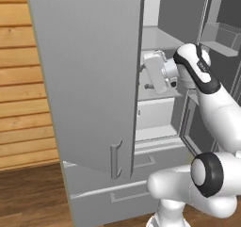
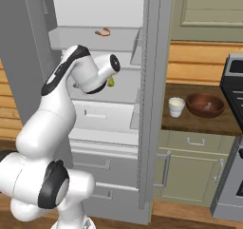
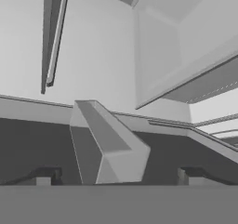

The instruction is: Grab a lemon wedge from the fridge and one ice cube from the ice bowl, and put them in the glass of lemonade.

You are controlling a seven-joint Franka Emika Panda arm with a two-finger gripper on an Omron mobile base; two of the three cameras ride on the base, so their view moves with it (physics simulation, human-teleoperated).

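Fingers (image 3: 116, 176) sit spread wide, gripping nothing, inside your open fridge (image 2: 152, 104); lemon wedge (image 2: 111, 82) just beside the wrist. Glass of lemonade (image 2: 176, 106) beside ice bowl (image 2: 205, 105) on worktop (image 2: 199, 122).

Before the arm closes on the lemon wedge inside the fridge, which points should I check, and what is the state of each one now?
1. Fridge doors open: ok.
2. Gripper open: ok, the fingertips stand wide apart in the hand view.
3. Lemon wedge in place: ok, it sits on the shelf at the hand.
4. Wedge between the fingertips: cannot tell; the hand view is grey.
5. Glass of lemonade upright on the counter: ok.
6. Ice bowl beside the glass: ok.
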